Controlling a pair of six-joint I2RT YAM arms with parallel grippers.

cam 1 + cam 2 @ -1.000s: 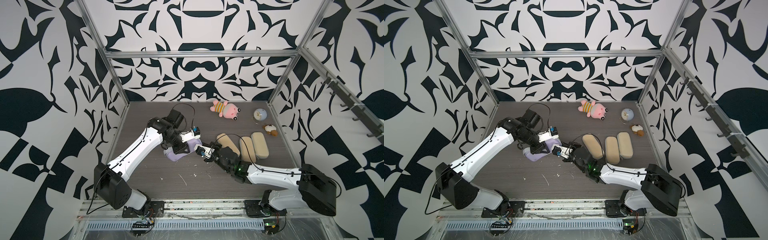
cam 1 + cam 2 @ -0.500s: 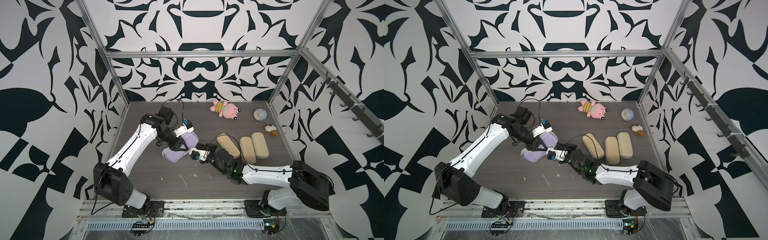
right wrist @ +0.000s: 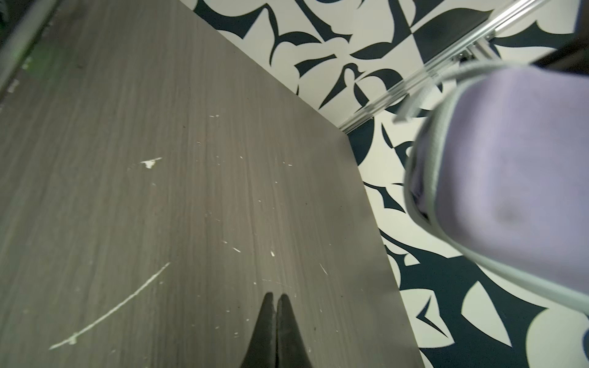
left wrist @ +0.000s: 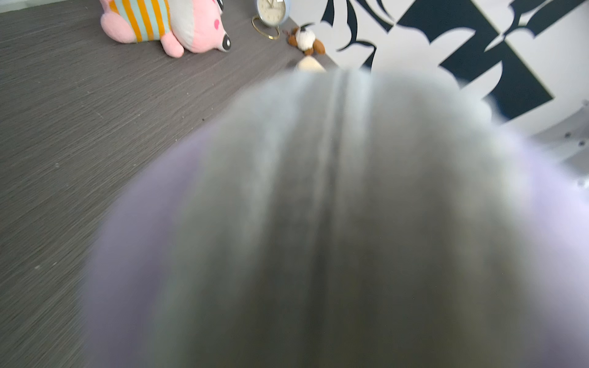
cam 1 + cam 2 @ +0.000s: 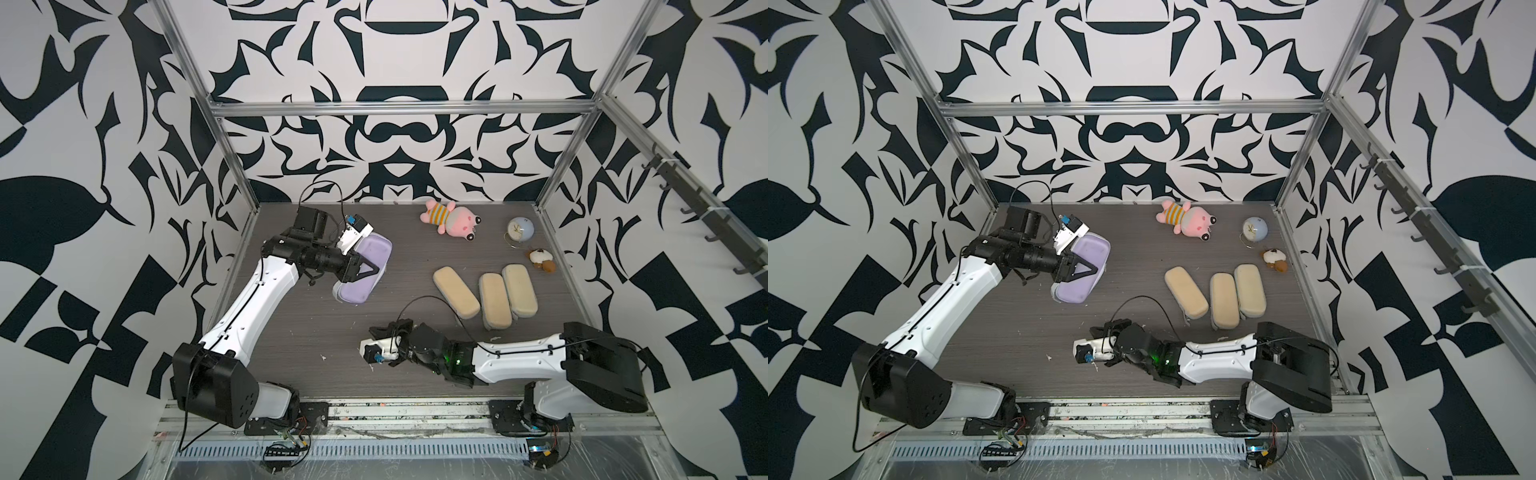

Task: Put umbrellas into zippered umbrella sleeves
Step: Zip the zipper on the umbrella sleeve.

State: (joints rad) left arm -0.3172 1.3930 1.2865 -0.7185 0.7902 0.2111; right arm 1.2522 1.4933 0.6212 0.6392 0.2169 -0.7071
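Surface: dark grey wood-grain table [image 5: 316, 332], white flecks, one long pale scratch [image 3: 111, 309].
Far edge: pink striped plush toy [image 5: 451, 217]; round clock [image 5: 519, 230]; small brown-white toy [image 5: 540, 259].
Right side: three beige sleeves [image 5: 494, 300], zipped shut, lying side by side.

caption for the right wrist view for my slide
Right gripper, shut and empty, over the scratched grey table, with the lavender sleeve looming close, its grey zip edge showing.
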